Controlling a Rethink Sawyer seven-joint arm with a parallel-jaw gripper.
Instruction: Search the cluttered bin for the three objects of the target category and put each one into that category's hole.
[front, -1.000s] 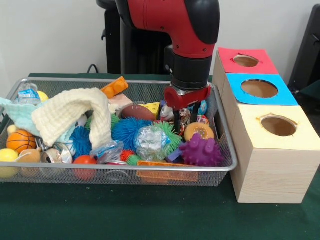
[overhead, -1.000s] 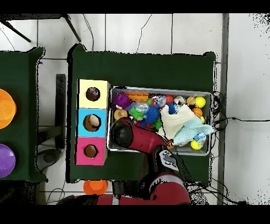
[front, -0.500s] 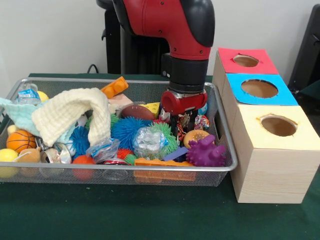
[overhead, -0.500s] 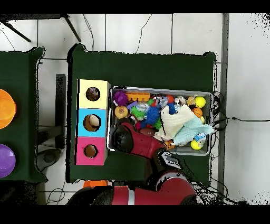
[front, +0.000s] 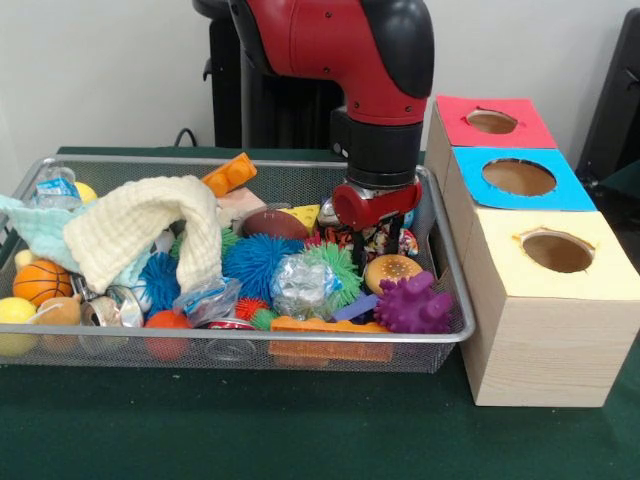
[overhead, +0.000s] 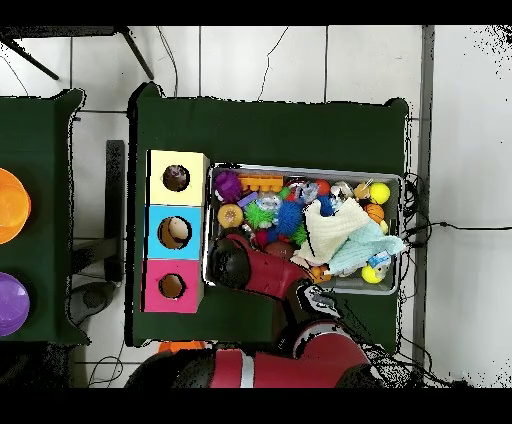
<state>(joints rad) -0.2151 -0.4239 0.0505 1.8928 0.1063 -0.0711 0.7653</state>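
The wire mesh bin (front: 300, 338) lies on the green table, full of toys. My gripper (front: 374, 248) points down into the bin's right end, close to the wooden boxes. Its two black fingers (front: 357, 250) stand apart, sunk in the clutter. Between them shows a red, white and yellow tangle (front: 378, 240) that may be the knotted rope bundle; most of it is hidden. An orange ring toy (front: 392, 270) and a purple spiky ball (front: 408, 305) lie just in front of the gripper. In the overhead view the arm (overhead: 232, 262) covers the gripper at the bin's (overhead: 300, 168) left end.
Three wooden boxes stand right of the bin, with a yellow-topped hole (front: 555, 250), a blue one (front: 518, 177) and a red one (front: 492, 121). A cream cloth (front: 150, 225), a blue spiky ball (front: 258, 262), a brown football (front: 275, 224) and a basketball (front: 40, 282) fill the rest.
My gripper came down deeper into the clutter, then shifted slightly right. The orange ring toy and the purple spiky ball were nudged a little towards the bin's front.
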